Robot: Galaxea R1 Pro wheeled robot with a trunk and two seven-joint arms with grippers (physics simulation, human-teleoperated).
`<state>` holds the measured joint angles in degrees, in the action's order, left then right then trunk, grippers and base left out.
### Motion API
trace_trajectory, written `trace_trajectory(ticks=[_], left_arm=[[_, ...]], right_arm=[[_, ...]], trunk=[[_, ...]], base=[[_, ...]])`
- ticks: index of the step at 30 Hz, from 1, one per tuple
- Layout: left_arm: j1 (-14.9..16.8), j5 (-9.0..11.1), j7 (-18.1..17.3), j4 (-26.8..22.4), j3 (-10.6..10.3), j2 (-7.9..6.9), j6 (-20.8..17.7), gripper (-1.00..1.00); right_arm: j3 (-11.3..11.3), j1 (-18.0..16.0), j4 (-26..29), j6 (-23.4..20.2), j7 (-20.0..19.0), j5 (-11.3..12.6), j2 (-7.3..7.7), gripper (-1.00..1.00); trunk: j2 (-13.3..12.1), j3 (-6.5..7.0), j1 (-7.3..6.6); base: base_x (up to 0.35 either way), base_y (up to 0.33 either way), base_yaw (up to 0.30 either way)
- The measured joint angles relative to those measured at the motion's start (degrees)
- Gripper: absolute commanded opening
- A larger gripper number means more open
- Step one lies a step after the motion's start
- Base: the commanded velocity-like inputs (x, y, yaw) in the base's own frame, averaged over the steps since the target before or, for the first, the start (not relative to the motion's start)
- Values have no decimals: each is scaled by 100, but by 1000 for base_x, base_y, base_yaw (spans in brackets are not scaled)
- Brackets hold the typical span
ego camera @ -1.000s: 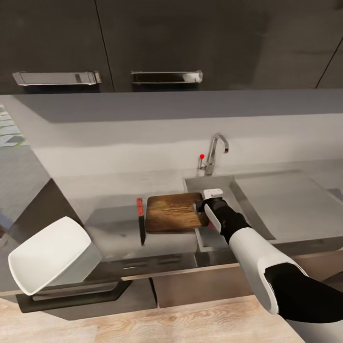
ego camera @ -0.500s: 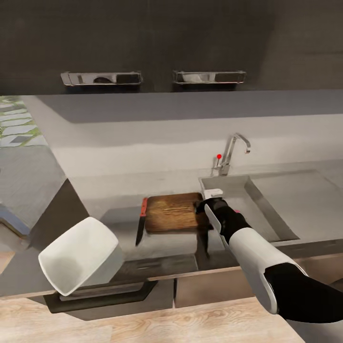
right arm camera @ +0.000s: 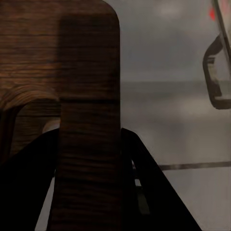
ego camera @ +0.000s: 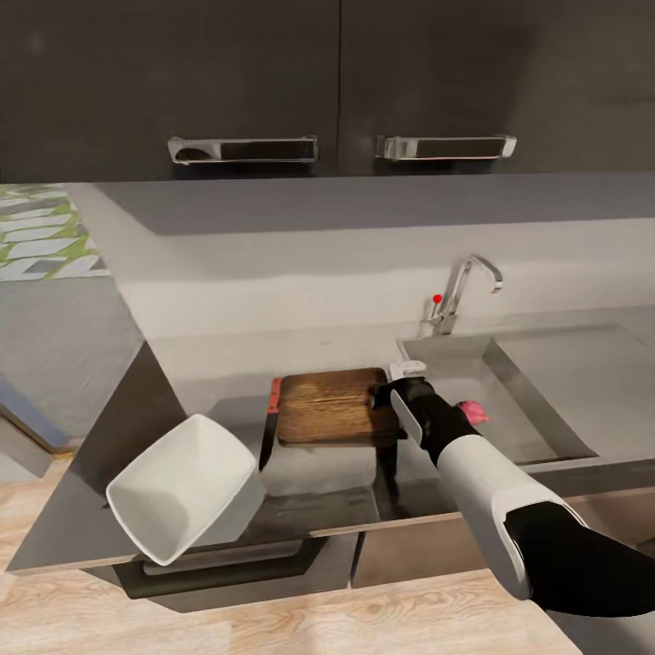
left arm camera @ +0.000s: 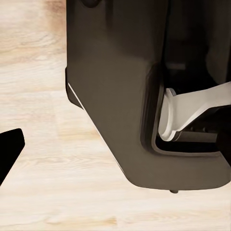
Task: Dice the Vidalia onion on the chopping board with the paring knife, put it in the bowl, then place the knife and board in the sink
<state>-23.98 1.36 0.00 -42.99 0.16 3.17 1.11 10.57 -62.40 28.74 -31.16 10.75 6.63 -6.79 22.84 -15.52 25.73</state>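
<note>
One chopping board [ego camera: 332, 406] is held above the worktop [ego camera: 300, 346] beside the sink [ego camera: 509, 400], right gripper [ego camera: 389, 397] fingers clamped on its sink-side end; paring knife [ego camera: 270, 420] partly hidden behind the board. Left fingers' state: cannot tell.

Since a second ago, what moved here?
Mostly the camera swung: the cupboards, tap and bowl slid right in the picture. The right gripper stays shut on the chopping board, which no longer overlaps the sink rim. The knife, straight before, now tilts at the board's left edge. Something pink came into view in the sink.
</note>
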Motion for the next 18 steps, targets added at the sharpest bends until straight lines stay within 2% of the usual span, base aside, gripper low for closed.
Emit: trace_trajectory(ticks=[7, 13, 18], left_arm=[[2, 0, -1, 8, -1, 6, -4, 100], [1, 0, -5, 9, -1, 7, 0, 100], [0, 0, -4, 9, 0, 7, 2, 100]], right_arm=[[19, 2, -24, 14, -5, 60, -10, -100], [7, 2, -12, 11, -37, -1, -11, -100], [9, 1, -77, 13, -288, -78, -2, -100]], trunk=[[-1, -1, 0], [-1, 0, 1], [-1, 0, 1]], base=[[0, -216, 0], [0, -27, 0], [0, -1, 0]])
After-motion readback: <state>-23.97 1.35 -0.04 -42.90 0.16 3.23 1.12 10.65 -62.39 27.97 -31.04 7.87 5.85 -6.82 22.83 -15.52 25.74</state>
